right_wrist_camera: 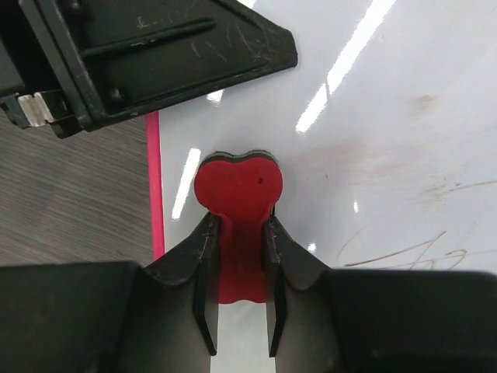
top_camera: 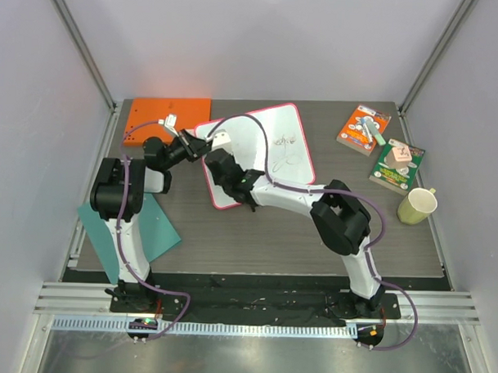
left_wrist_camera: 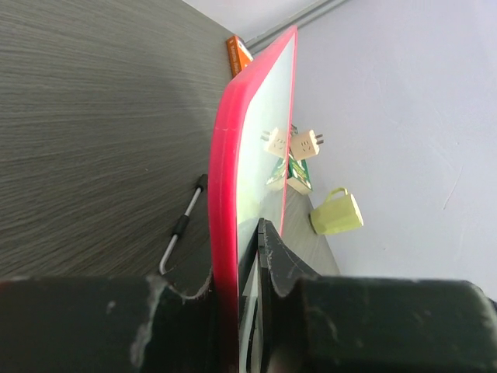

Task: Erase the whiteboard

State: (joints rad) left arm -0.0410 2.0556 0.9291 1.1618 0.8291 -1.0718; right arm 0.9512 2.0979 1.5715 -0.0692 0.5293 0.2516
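Right gripper [right_wrist_camera: 238, 225] pinches a red heart-shaped eraser [right_wrist_camera: 237, 183] between narrowly set jaws, and the pad lies flat on the whiteboard [top_camera: 286, 122] just inside the board's left rim. Left gripper [left_wrist_camera: 237, 272] is clamped on that same pink-red rim, one finger on each face, steadying the board from the left. The whiteboard sits in the far middle of the table [top_camera: 231, 243], its long axis running roughly left to right with the right end angled a little farther away. The relation that matters is this: the dark scribble [top_camera: 287, 148] lies to the right of the eraser and slightly beyond it, well apart from the pad, so the wiping stroke probably has to travel rightward along the board's length. The right arm, already on the surface, is the one placed to make it. The scribble is a loose looping scrawl with no readable letters; faint brownish smears [right_wrist_camera: 423, 101] show farther along. Two printed boxes, one orange [top_camera: 364, 129] and one green [top_camera: 397, 165], lie at the far right, their print too small to read.
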